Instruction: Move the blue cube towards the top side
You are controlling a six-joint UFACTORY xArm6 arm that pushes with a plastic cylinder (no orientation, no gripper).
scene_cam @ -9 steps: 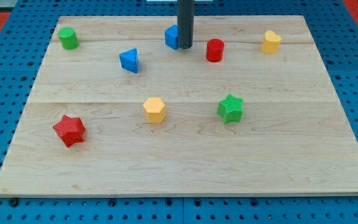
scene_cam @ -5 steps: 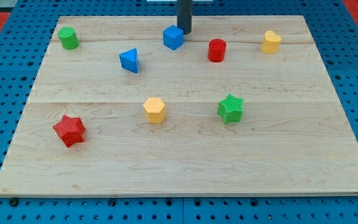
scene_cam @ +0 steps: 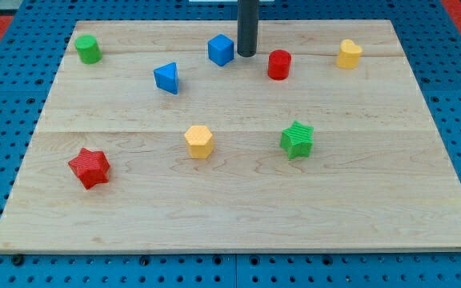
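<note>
The blue cube sits near the view's top of the wooden board, a little left of centre. My tip is just to the cube's right, close beside it, between the cube and the red cylinder. I cannot tell whether the tip touches the cube.
A blue triangular block lies left and below the cube. A green cylinder is at the top left, a yellow block at the top right. A yellow hexagonal block, a green star and a red star lie lower down.
My tip went from the cube's right side up towards the top edge, then came back down a little further right. The blue cube shifted slightly to the left.
</note>
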